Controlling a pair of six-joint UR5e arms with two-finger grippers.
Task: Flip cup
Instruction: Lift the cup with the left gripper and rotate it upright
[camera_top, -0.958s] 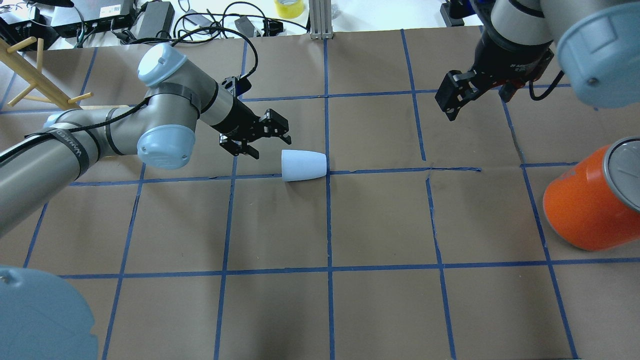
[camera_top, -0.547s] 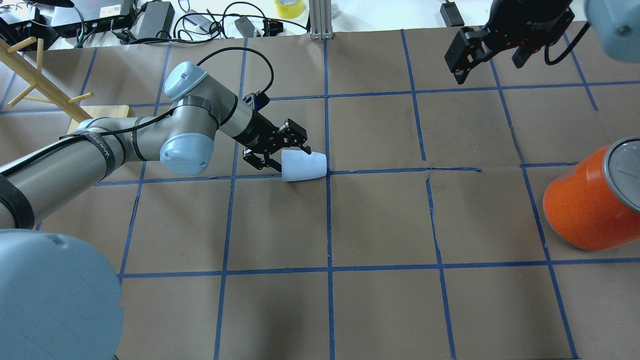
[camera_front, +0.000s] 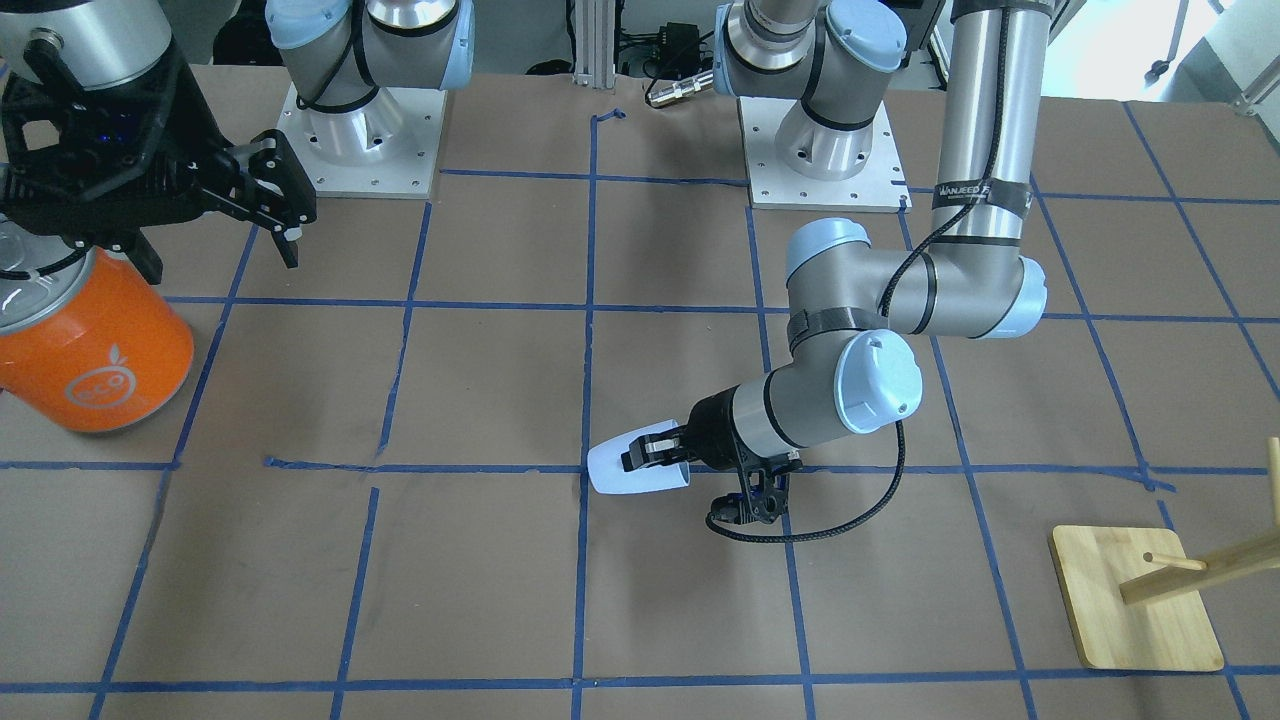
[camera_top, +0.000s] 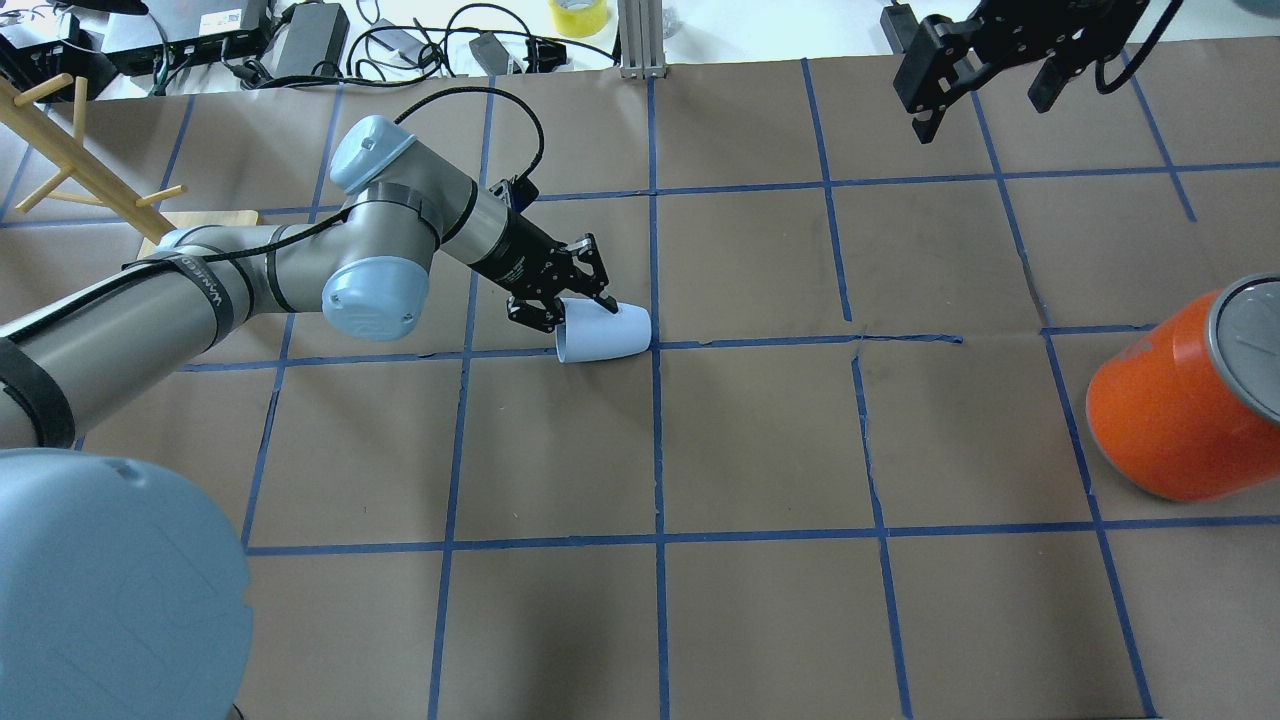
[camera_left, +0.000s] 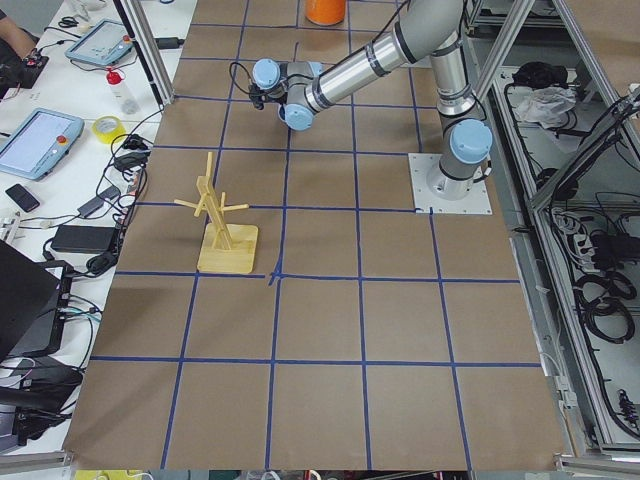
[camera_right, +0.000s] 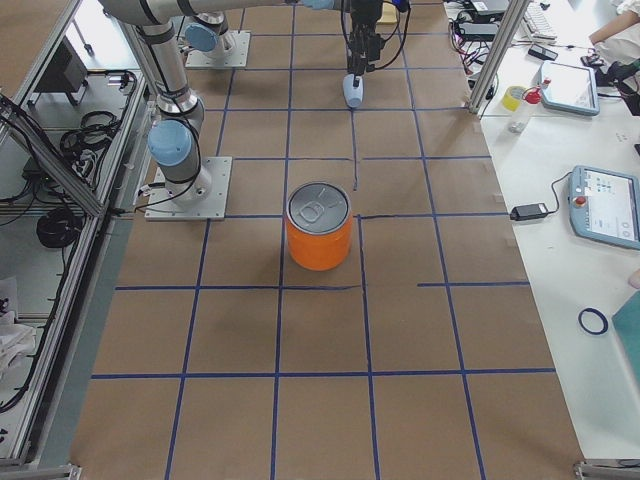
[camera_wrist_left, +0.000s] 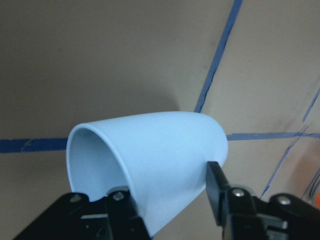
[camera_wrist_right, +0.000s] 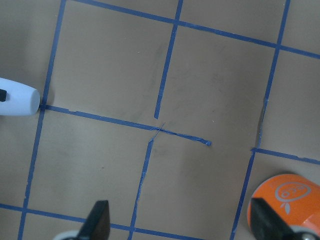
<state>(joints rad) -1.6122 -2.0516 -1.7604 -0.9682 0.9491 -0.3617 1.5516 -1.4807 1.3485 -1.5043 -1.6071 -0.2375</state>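
Brown paper desk (camera_top: 760, 440) with a blue tape grid. Orange can (camera_top: 1170, 410) stands at the right edge, well apart from the work.

Right claw (camera_wrist_right: 180, 220): released, empty, at the far side.

Left claw (camera_top: 575, 305): grasping the cup (camera_top: 605, 335) by its rim.

Step judged: lift and turn the cup upright. The wall is smooth and thin, so the pinch must be firm. Raise before rotating the wrist so the base clears the desk. Set down level, then release.

Cup lies on its side near desk centre, by a tape crossing. Its mouth faces the claw and its base points away. One finger sits inside the mouth, the other finger (camera_wrist_left: 217, 192) on the outer wall.
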